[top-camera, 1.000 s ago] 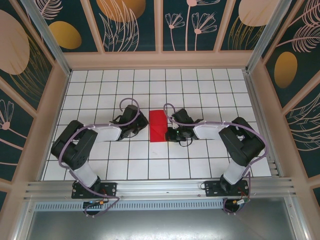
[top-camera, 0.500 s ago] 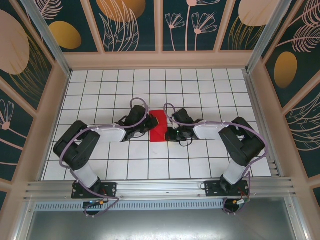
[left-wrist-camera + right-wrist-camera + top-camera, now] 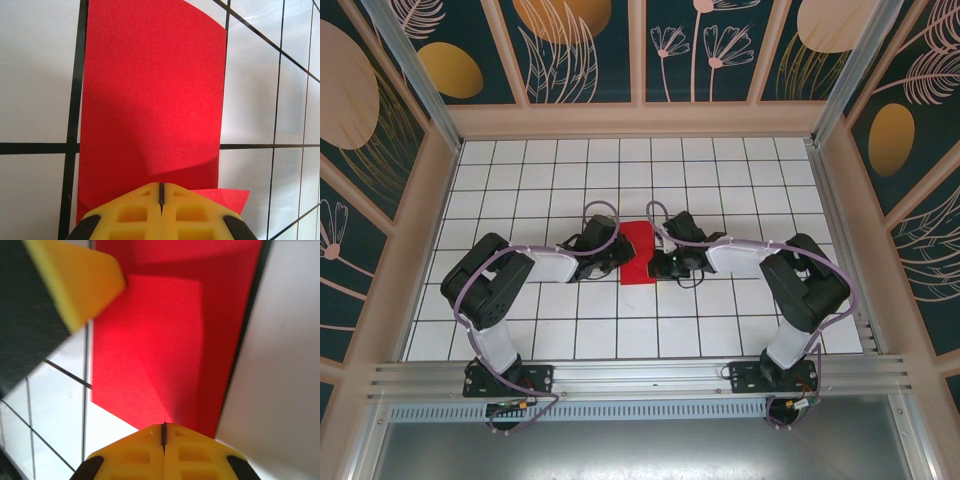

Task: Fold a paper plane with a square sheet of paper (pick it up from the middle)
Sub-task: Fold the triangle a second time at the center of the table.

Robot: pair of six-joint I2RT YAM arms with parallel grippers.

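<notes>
The square sheet of paper (image 3: pixel 639 248) is bright red and lies folded into a narrow upright strip in the middle of the tiled table. My left gripper (image 3: pixel 619 256) is shut, its tips resting on the strip's left side. In the left wrist view the yellow fingertips (image 3: pixel 150 200) meet over the paper (image 3: pixel 150 90), and a small red flap pokes out to their right. My right gripper (image 3: pixel 659 262) is shut too, at the strip's right edge. In the right wrist view its tips (image 3: pixel 163 426) sit on a diagonal crease of the paper (image 3: pixel 165 350). Neither gripper pinches the paper.
A white grid-tiled table (image 3: pixel 720 170) runs inside patterned walls with an aluminium rail (image 3: pixel 640 378) at the near edge. The left gripper's yellow finger (image 3: pixel 80 285) shows at the upper left of the right wrist view, close to the right gripper.
My left arm has swung right, bringing its shut gripper from beside the paper onto its left side. The right gripper has edged slightly up and left on the paper.
</notes>
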